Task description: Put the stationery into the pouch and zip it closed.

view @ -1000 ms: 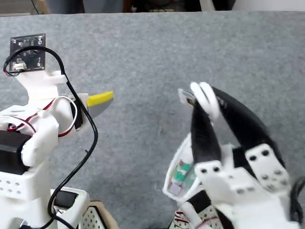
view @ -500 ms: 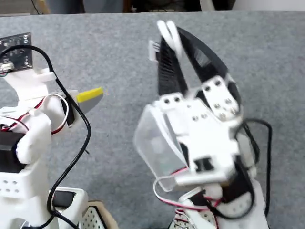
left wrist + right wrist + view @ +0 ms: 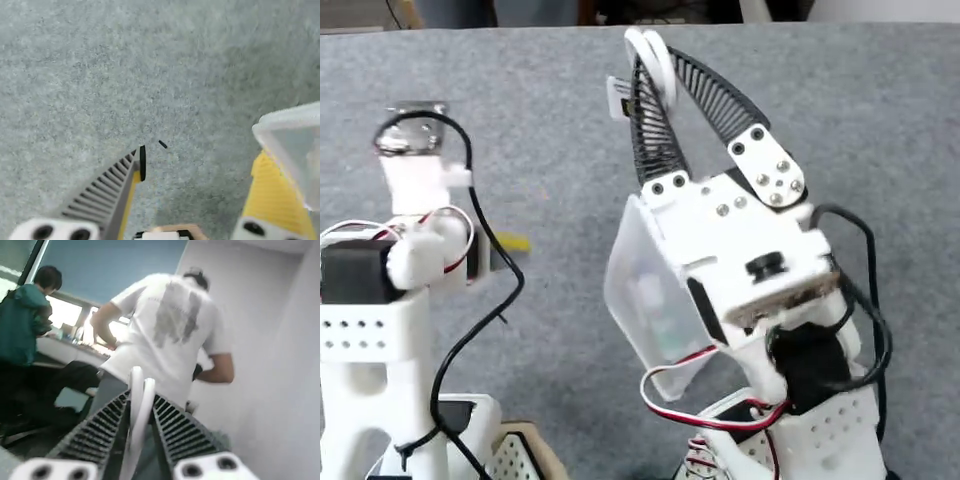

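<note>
Raised above the grey counter [image 3: 880, 120], the right tool [image 3: 648, 52] is clenched on the white looped end of the translucent pouch [image 3: 642, 300]. The pouch hangs along that arm, with pale greenish contents showing faintly through its wall. The left tool [image 3: 200, 163] hangs released and empty over the counter, near the pouch.

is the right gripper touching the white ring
Touching. The right wrist view shows the white ring pinched between the two fingers of the right gripper, with no gap on either side.
</note>
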Motion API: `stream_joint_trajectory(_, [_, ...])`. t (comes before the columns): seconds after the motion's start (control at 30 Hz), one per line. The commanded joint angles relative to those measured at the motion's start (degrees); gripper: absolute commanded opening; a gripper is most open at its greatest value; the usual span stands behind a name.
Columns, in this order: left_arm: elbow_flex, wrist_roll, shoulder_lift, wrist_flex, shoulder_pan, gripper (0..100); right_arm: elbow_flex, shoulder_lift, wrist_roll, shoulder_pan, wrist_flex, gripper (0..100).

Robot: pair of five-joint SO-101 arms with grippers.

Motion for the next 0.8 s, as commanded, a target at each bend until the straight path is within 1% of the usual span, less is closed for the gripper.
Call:
stream_joint_trajectory(0.0, [1.19, -3.25, -0.79, -3.25, -1.89, 34, -4.35, 0.75, -5.71, -0.09, 5.63, 1.1])
stream_joint_trajectory(0.17, [3.03, -3.52, -0.79, -6.51, -8.22, 34, -11.12, 4.09, -10.81, -3.78, 13.98, 1.1])
stream_joint_trajectory(0.23, [3.56, -3.60, -0.70, -6.59, -9.27, 34, -14.64, 5.93, -12.66, -5.54, 17.58, 1.1])
stream_joint_trajectory(0.43, [3.38, -3.16, -0.53, -7.03, -9.19, 34, -24.57, 11.74, -17.93, -10.46, 27.08, 1.1])
stream_joint_trajectory(0.57, [3.82, -3.16, -0.18, -7.47, -9.19, 34, -28.97, 14.46, -20.04, -14.51, 33.14, 1.1])
stream_joint_trajectory(0.77, [4.70, -3.16, -0.09, -7.30, -9.19, 35, -30.90, 16.13, -21.36, -18.81, 37.45, 1.1])
